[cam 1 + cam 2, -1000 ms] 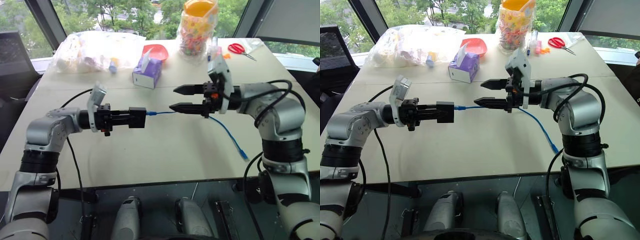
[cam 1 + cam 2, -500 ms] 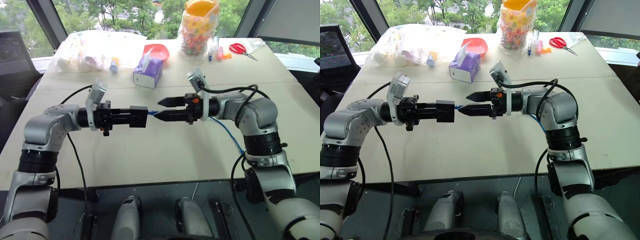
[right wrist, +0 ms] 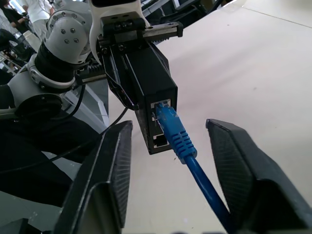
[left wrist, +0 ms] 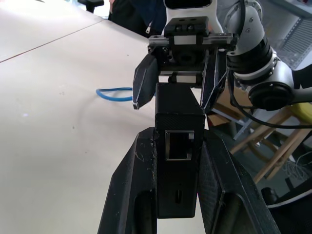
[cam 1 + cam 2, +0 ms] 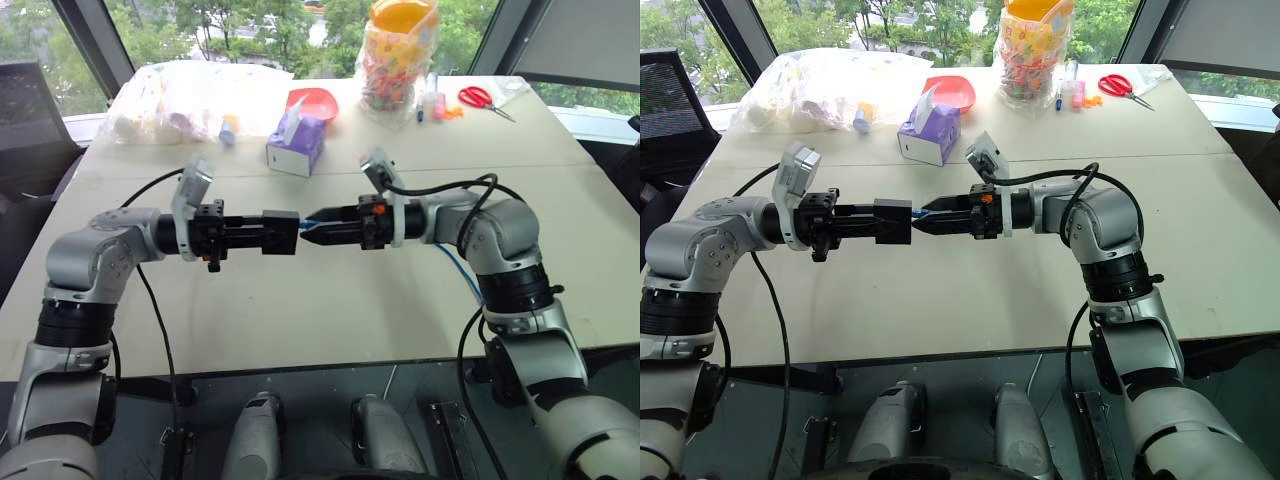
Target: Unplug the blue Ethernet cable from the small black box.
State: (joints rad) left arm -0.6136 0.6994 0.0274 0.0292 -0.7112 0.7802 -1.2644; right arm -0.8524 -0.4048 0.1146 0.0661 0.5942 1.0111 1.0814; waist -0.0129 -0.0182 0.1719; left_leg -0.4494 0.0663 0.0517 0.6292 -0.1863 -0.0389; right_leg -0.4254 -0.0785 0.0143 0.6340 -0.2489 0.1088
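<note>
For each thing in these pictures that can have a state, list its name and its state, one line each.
blue Ethernet cable: plugged into the box.
small black box: clamped in the left gripper, above the table.
left gripper: shut on the box.
right gripper: open, fingers either side of the plug.

room: bare table [image 5: 330, 300] below hands | obstacle: tissue box [image 5: 295, 145] behind, seemingly well apart
</note>
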